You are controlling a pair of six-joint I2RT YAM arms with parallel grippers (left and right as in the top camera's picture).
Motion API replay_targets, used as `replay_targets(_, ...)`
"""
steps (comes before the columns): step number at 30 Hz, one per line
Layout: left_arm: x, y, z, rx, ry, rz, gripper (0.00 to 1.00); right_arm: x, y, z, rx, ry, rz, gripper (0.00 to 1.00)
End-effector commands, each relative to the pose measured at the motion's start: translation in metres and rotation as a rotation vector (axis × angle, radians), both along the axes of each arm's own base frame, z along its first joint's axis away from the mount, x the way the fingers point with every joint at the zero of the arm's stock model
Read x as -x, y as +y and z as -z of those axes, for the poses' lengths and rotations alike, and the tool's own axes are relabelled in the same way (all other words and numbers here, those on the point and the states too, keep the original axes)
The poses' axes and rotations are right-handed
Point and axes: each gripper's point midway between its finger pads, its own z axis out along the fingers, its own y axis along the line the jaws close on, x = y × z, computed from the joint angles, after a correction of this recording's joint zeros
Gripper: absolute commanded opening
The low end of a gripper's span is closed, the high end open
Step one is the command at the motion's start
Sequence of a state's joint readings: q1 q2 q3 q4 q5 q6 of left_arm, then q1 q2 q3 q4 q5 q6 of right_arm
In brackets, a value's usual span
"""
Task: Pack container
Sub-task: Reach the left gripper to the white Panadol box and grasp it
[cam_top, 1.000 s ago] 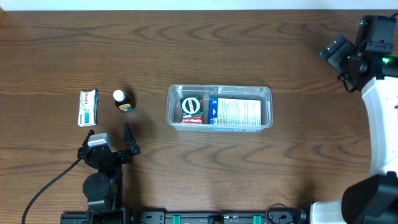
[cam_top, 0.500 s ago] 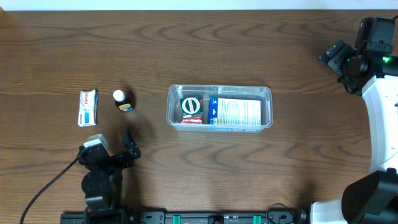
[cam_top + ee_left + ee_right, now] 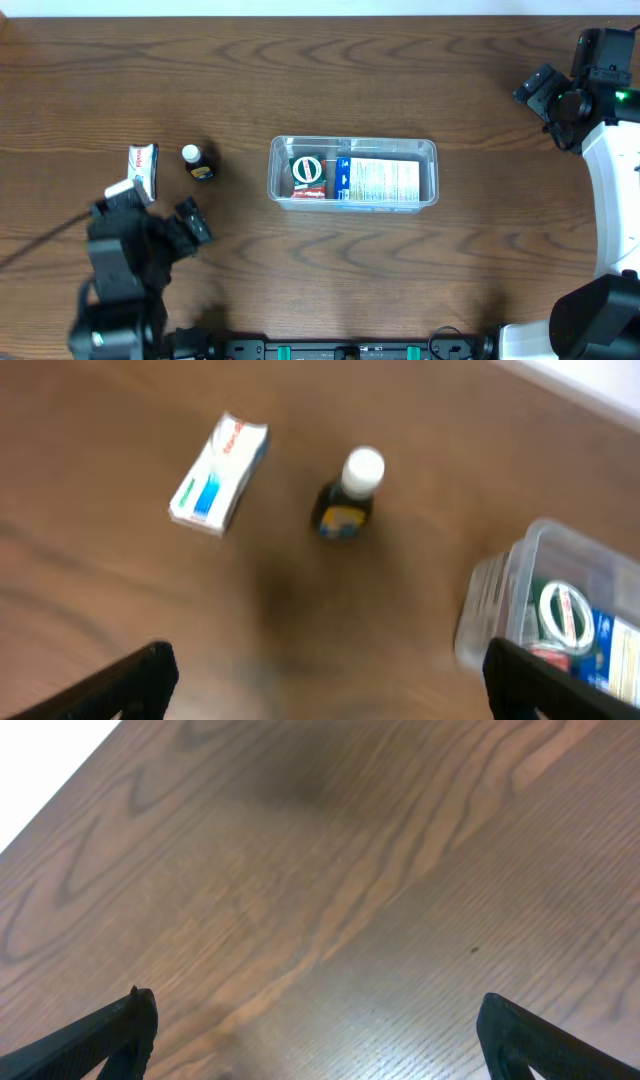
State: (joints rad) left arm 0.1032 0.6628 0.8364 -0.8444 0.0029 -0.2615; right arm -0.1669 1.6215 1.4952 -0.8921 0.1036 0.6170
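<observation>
The clear plastic container (image 3: 353, 147) stands mid-table and holds a round green-and-white tin, a red packet and a blue-and-white box. A small dark bottle with a white cap (image 3: 196, 162) and a white, blue and red packet (image 3: 144, 166) lie to its left. All three also show in the left wrist view: the container (image 3: 500, 595), the bottle (image 3: 347, 505) and the packet (image 3: 218, 472). My left gripper (image 3: 160, 215) is open and empty, raised just in front of the bottle and packet (image 3: 325, 680). My right gripper (image 3: 548, 95) is open and empty at the far right, above bare wood (image 3: 315, 1035).
The brown wood table's far edge (image 3: 300, 12) runs along the top. The left arm's black cable (image 3: 40, 245) trails to the left edge. The right arm's white body (image 3: 615, 200) stands along the right side.
My left arm has swung left and lifted from near the front edge toward the packet and bottle. The right arm has barely moved. The container's contents are unchanged.
</observation>
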Motion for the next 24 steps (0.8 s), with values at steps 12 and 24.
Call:
replay_targets(12,-0.041,0.017,-0.024,-0.088,0.291,0.12,0.98,0.0,-0.002,-0.001,0.008,-0.001,-0.001,0.99)
replay_targets(24,-0.078,0.083,0.049,0.058,0.456,-0.015,0.98,0.0,-0.002,-0.001,0.008,-0.001,-0.001,0.99)
